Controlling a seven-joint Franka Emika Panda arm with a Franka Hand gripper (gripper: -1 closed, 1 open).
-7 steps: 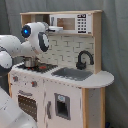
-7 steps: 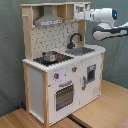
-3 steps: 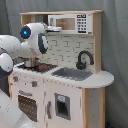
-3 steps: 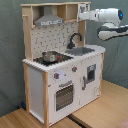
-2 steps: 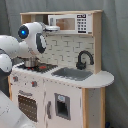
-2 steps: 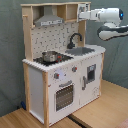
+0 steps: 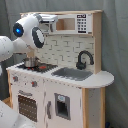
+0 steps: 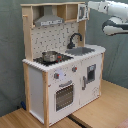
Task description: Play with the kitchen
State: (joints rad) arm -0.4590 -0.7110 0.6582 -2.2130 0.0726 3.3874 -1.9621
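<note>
While the arm draws back to the upper right of the second exterior view, away from the top cabinet, the kitchen stands mid-frame in both exterior views, on a wooden tabletop. First exterior view: arm's white body fills the upper left, in front of the grey hood, with the microwave panel to its right. The tool itself is not resolved in either view; cannot tell whether it is spread or pressed together. Judgement: step in hand looks like backing away from the microwave door. To do it well, back out slowly and square to the cabinet face, keep the wrist clear of the hood edge, and avoid sweeping down onto the pot on the stovetop or the black faucet by the sink. The unit is light, so pushing hard may shift it.
</note>
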